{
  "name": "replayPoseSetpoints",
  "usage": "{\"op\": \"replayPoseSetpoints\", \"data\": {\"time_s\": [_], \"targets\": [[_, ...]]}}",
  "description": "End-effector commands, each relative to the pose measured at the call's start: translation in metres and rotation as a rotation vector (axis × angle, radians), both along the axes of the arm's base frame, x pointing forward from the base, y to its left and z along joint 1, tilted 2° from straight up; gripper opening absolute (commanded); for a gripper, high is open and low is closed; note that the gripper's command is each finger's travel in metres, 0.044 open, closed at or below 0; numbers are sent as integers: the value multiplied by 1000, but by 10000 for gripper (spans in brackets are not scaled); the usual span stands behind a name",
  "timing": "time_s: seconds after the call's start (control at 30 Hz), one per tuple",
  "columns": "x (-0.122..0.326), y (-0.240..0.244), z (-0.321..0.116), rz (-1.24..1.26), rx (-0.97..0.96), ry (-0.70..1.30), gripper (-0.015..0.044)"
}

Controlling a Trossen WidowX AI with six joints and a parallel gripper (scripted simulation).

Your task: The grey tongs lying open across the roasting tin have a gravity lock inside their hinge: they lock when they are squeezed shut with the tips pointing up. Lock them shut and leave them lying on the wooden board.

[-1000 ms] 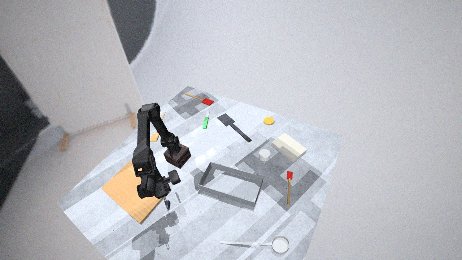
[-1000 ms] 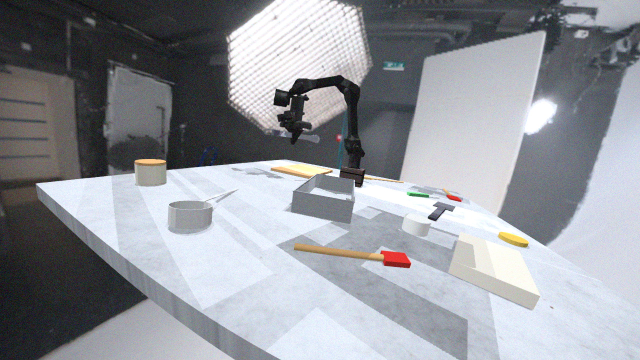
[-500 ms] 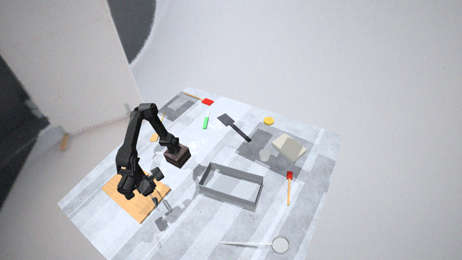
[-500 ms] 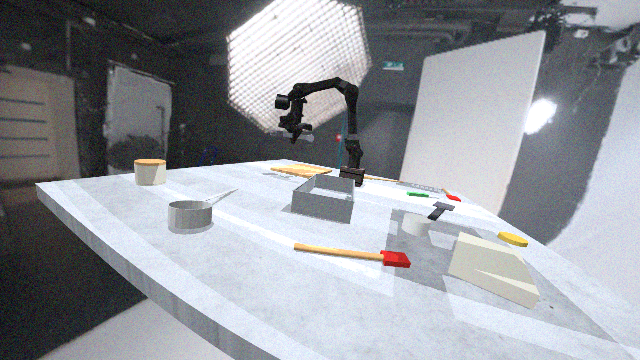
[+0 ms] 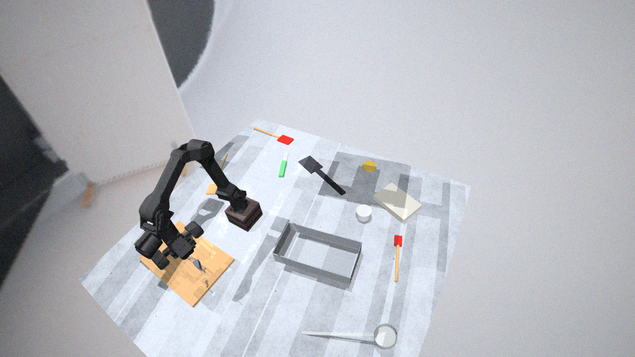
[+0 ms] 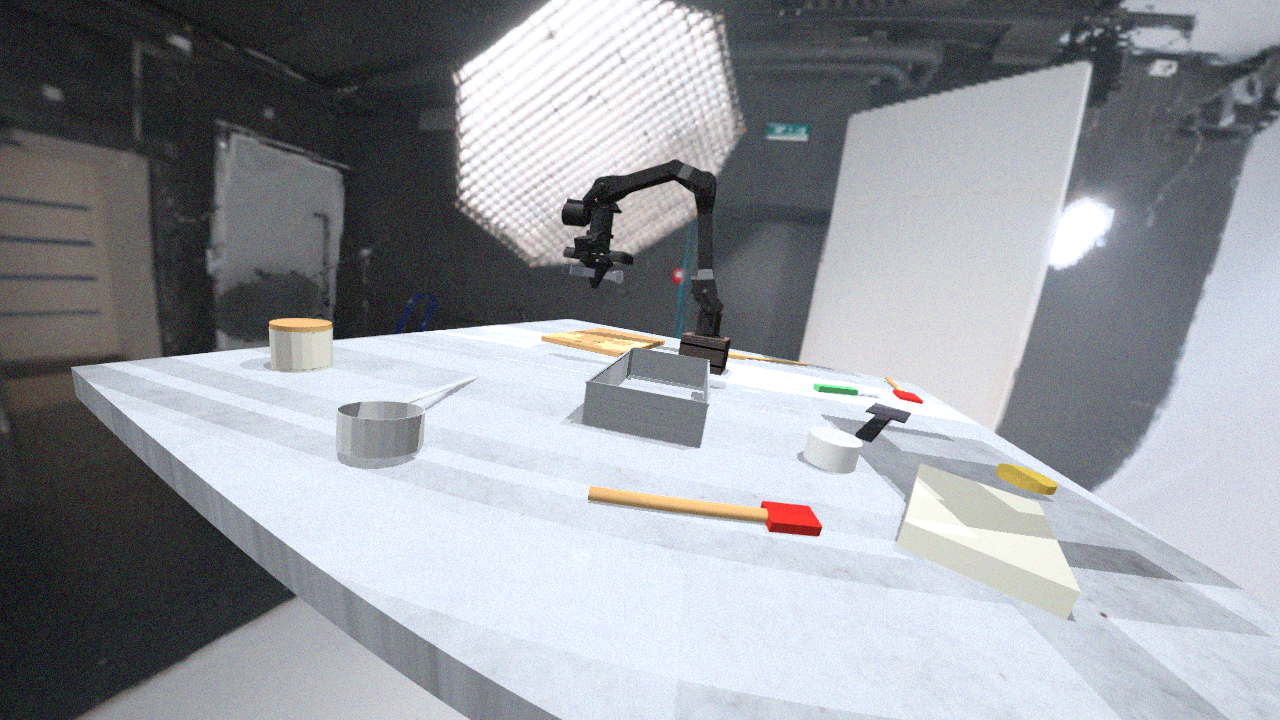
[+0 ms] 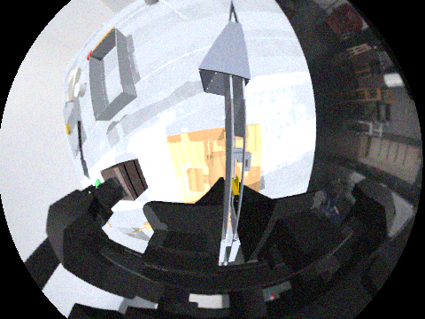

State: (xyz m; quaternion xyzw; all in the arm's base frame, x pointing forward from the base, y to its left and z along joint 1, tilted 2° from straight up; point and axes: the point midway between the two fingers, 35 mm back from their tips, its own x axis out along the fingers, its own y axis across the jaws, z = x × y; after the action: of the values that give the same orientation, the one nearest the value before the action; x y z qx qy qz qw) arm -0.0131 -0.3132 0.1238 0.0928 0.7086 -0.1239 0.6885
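Note:
My gripper [image 6: 597,281] [image 7: 225,180] is shut on the grey tongs [image 5: 197,265] [image 6: 612,275] [image 7: 228,115], high above the wooden board [image 5: 223,261] [image 6: 601,341] [image 7: 177,155]. The tongs lie nearly level across the fingers. Their two arms run close together, almost parallel, in the wrist view. A wedge-shaped grey piece with a thin loop is at the far end, and pale ends are near the fingers' base. The lock inside the hinge is hidden. The roasting tin [image 5: 310,267] [image 6: 644,419] [image 7: 117,105] stands empty beside the board.
A pan-like ladle [image 5: 385,335] [image 6: 380,436] and a lidded jar [image 6: 300,349] stand away from the board. A red-headed spatula [image 5: 397,241], a white cup [image 5: 363,213], a cream block [image 5: 396,203] and a black turner [image 5: 330,181] lie beyond the tin.

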Motion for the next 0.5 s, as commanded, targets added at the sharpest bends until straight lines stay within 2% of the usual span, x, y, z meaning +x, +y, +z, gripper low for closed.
{"op": "replayPoseSetpoints", "data": {"time_s": [0.0,0.47], "targets": [[-18,3,1,59,-2,0,-150],[-90,22,3,282,7,17,-150]]}}
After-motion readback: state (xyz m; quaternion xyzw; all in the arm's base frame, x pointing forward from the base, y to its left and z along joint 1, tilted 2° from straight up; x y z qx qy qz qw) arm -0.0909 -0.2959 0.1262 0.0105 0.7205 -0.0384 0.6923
